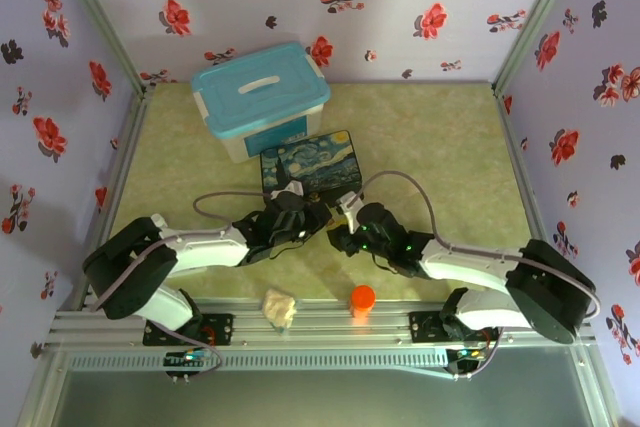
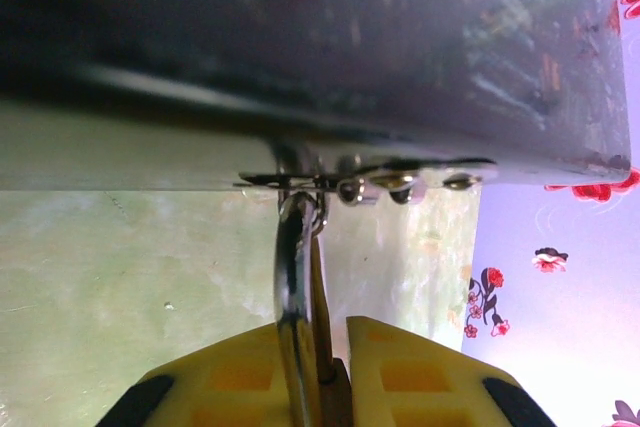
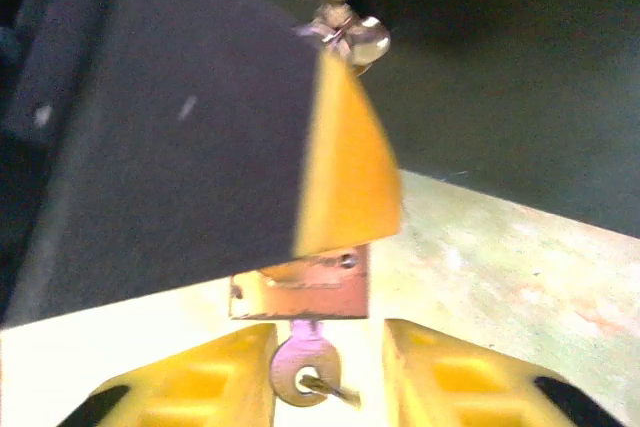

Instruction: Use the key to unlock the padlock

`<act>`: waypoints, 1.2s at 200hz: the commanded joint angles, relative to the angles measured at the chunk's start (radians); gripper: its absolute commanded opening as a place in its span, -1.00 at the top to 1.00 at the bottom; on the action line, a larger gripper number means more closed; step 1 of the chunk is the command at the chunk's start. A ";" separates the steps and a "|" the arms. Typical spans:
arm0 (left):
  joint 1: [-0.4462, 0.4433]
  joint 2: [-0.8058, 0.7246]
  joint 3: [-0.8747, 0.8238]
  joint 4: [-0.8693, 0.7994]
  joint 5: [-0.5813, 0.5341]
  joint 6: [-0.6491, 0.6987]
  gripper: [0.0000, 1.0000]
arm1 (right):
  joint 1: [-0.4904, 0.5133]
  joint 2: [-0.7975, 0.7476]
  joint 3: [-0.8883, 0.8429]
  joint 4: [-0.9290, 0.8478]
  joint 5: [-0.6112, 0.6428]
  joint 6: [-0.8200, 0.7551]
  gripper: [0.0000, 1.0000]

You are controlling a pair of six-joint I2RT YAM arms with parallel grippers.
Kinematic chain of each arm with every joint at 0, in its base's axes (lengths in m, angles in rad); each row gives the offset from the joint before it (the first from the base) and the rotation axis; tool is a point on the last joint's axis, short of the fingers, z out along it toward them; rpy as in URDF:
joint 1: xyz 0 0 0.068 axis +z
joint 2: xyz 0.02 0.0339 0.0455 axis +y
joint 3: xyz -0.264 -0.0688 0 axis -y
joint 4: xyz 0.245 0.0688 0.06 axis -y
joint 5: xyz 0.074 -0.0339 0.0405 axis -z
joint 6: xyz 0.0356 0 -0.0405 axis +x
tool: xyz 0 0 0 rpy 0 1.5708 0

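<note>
Found the padlock (image 3: 300,292) hanging at the front edge of the painted tin box (image 1: 310,159), just above the table (image 1: 440,147) and between the two arms. Noted its brass body facing the right wrist camera, keyhole end downward. In the left wrist view, traced a thin metal loop running up to the latch fittings (image 2: 400,185) on the box; judged it still closed, though cannot confirm at this blur.

Observed the key (image 3: 300,375) already seated in the bottom of the padlock, round head hanging below the body. Cannot tell whether it has been turned.

Recorded the left gripper (image 2: 318,347) pressed together on the padlock, steadying it from above. Recorded the right gripper (image 3: 328,339) spread, one finger on either side of the key head, with a gap showing on one side; not pinching the key as seen.

Assessed progress: padlock gripped and key inserted, both done. Judged remaining: close on the key head, turn it, and see the loop spring free. Flagged a risk of the key slipping out if knocked.

Logged elsewhere: orange cap (image 1: 362,297) and a pale crumpled lump (image 1: 280,309) at the near edge, and a blue-lidded plastic box (image 1: 262,95) behind the tin box, well apart from the work.
</note>
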 commanded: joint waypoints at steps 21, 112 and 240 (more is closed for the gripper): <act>0.003 -0.031 0.007 -0.066 0.016 0.058 1.00 | -0.014 -0.189 -0.010 -0.187 0.112 0.037 -0.05; 0.045 0.028 0.057 -0.414 0.072 0.286 0.97 | -0.034 -0.108 0.152 -0.431 0.380 0.117 -0.19; 0.050 0.129 0.125 -0.510 -0.001 0.475 0.64 | -0.057 0.007 0.218 -0.456 0.389 0.179 -0.15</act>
